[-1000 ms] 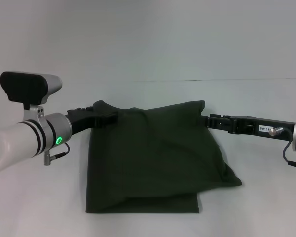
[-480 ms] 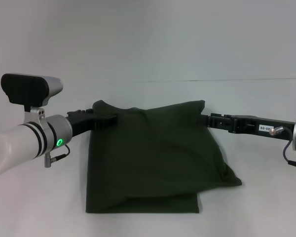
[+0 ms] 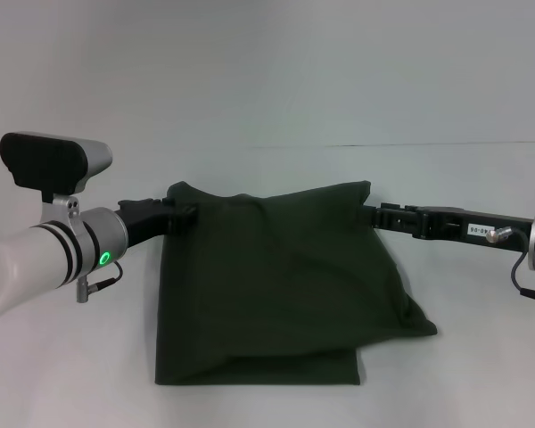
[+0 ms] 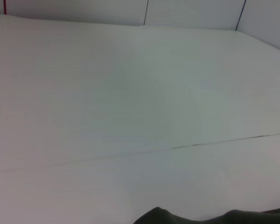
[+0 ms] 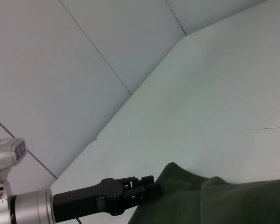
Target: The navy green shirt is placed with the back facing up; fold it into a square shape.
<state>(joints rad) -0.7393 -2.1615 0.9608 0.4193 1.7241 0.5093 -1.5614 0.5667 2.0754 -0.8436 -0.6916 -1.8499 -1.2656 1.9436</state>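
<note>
The navy green shirt (image 3: 276,285) lies folded into a rough rectangle on the white table, plain side up, with its right edge bulging outward. My left gripper (image 3: 189,214) sits at the shirt's upper left corner, closing, its tips just at the cloth's edge. It also shows in the right wrist view as the left gripper (image 5: 151,189) touching the shirt (image 5: 214,200). My right gripper (image 3: 373,215) is level with the upper right corner, held above the cloth's edge. A sliver of shirt (image 4: 214,218) shows in the left wrist view.
The white table (image 3: 267,98) stretches around the shirt on all sides, with a thin seam line (image 3: 446,143) running across behind it. White wall panels (image 5: 84,56) rise beyond the table.
My left gripper has closed partway at the shirt's upper left corner, and the cloth stayed in place. The right arm and the shirt have not moved.
</note>
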